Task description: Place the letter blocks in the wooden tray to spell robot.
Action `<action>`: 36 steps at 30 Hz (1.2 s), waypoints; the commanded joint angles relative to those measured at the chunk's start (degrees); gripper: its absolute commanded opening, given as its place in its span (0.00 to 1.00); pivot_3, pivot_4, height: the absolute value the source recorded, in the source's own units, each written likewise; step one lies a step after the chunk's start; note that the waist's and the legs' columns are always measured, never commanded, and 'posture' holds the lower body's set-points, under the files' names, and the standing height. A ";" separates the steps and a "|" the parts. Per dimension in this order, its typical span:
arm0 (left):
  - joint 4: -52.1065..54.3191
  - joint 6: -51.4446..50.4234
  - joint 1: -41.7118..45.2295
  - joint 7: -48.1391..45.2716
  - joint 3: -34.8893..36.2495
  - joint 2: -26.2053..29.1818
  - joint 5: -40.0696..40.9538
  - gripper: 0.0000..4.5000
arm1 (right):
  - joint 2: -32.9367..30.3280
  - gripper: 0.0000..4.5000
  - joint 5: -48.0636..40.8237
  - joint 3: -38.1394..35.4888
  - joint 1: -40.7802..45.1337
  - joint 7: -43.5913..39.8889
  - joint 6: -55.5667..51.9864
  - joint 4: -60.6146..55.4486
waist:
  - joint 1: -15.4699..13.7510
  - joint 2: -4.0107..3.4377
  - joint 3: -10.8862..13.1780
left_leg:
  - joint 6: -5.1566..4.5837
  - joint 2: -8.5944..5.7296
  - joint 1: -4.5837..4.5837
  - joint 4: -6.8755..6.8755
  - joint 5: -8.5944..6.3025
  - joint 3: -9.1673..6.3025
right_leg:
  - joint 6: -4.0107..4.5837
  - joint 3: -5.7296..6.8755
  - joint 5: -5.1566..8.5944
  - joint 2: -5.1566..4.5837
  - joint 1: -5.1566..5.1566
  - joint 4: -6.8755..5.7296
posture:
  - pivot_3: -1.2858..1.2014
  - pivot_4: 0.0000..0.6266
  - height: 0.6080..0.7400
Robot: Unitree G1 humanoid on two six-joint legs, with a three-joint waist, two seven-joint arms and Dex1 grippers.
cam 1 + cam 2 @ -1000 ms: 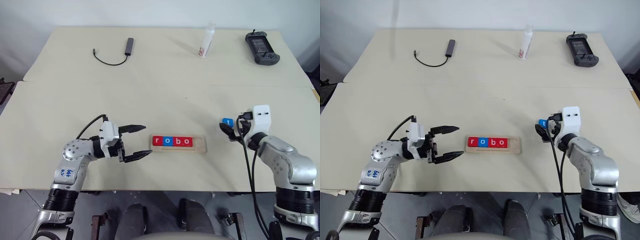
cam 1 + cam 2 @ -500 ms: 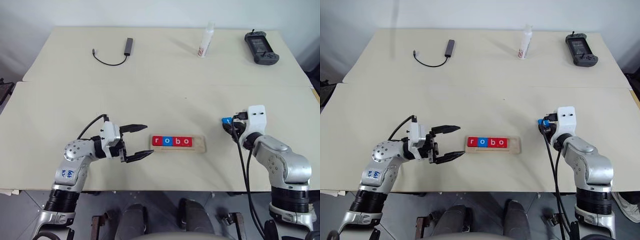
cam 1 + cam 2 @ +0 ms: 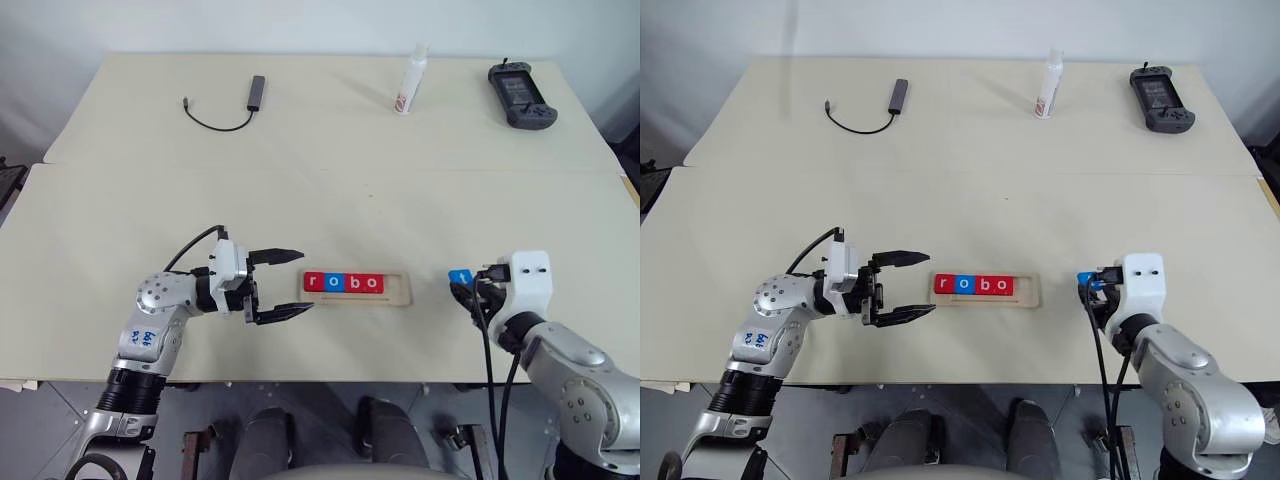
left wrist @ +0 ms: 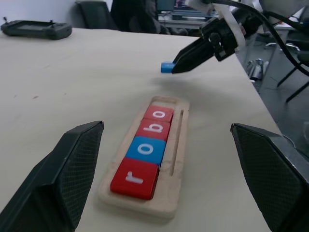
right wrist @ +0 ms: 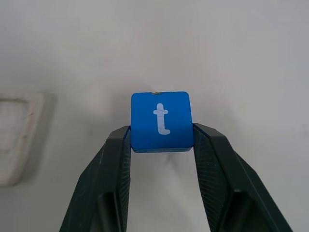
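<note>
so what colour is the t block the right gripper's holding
Blue, with a white t; the right wrist view shows it best.

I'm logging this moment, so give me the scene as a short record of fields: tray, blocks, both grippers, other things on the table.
tray: wooden tray lies on the table between the two arms
placed: four blocks in the slot read r, o, b, o; the end slot toward the right arm is empty
held block: blue t block, lifted off the table
right gripper: shut on the t block
left gripper: open, holds nothing, beside the tray's r end
far edge: cable adapter, bottle, handheld controller
</note>
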State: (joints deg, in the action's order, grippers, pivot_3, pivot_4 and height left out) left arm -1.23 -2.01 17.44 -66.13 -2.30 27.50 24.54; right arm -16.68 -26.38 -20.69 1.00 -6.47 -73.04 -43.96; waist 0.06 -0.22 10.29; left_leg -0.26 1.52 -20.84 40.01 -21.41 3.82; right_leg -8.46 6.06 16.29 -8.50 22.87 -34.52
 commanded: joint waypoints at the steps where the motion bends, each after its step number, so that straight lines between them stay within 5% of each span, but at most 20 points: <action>1: 0.74 0.07 0.57 -1.23 -0.16 -0.06 0.96 1.00 | 1.08 0.49 1.12 1.58 -0.79 1.79 0.37 -2.15 | 0.02 0.00 0.00 | 0.00 0.00 0.00 0.00 0.00 0.00 | 0.00 0.00 0.00 0.00 0.01 0.00 | 0.52 0.24 1.00; 8: 1.91 -0.23 -0.17 -2.20 0.23 0.64 1.01 1.00 | -6.72 1.00 -1.64 -0.29 -0.64 -6.24 0.97 -0.22 | -0.12 0.00 0.00 | -0.01 -0.03 -0.14 0.02 0.00 -0.01 | 0.00 -0.01 0.00 0.00 0.11 0.01 | 0.52 0.24 1.00; 12: 1.96 0.04 -0.60 -1.92 0.67 0.87 0.70 1.00 | -22.43 1.00 -4.76 -0.03 -1.60 -22.44 6.33 5.53 | -0.13 0.00 0.00 | -0.08 -0.05 -0.22 0.03 -0.04 -0.04 | -0.02 0.01 -0.01 -0.02 0.15 0.07 | 0.52 0.24 1.00; 18: 2.83 0.43 -1.55 -0.62 1.48 1.17 0.43 1.00 | -41.47 1.00 4.04 10.58 1.75 -51.71 40.29 25.42 | 0.19 0.03 0.03 | -0.12 -0.04 -0.21 -0.01 -0.06 0.03 | -0.08 0.00 -0.04 0.00 0.12 0.25 | 0.52 0.24 1.00; 26: 5.93 0.01 -3.77 1.28 1.99 1.72 0.18 1.00 | -41.72 1.00 14.13 23.98 16.29 -65.26 62.11 49.96 | -0.17 0.04 0.04 | -0.09 -0.03 -0.26 0.09 -0.05 0.07 | -0.18 0.04 -0.10 -0.01 0.11 0.32 | 0.52 0.24 1.00; 30: 8.73 -0.41 -6.07 3.01 2.05 2.27 -0.11 1.00 | -40.32 0.80 15.58 27.17 20.59 -69.15 63.80 55.44 | -0.05 0.04 0.04 | -0.08 -0.02 -0.25 0.11 -0.04 0.05 | -0.19 0.08 -0.10 -0.01 0.05 0.36 | 0.52 0.24 1.00; 36: 11.11 -1.15 -8.80 4.77 2.85 3.35 0.32 1.00 | -39.17 0.34 16.11 28.13 23.80 -71.86 64.53 57.53 | -0.12 0.04 0.04 | -0.06 0.00 -0.23 0.15 -0.03 -0.03 | -0.19 0.16 -0.10 -0.01 -0.05 0.38 | 0.52 0.24 1.00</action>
State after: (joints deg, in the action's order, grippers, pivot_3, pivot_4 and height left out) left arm 7.15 -3.15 9.07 -61.85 -0.34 30.32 24.41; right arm -56.22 -10.66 6.77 24.23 -77.07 -9.15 13.67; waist -0.06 -0.18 10.33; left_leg -0.32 1.52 -21.07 40.16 -21.45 3.79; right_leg -8.65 6.23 16.18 -8.52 22.82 -34.14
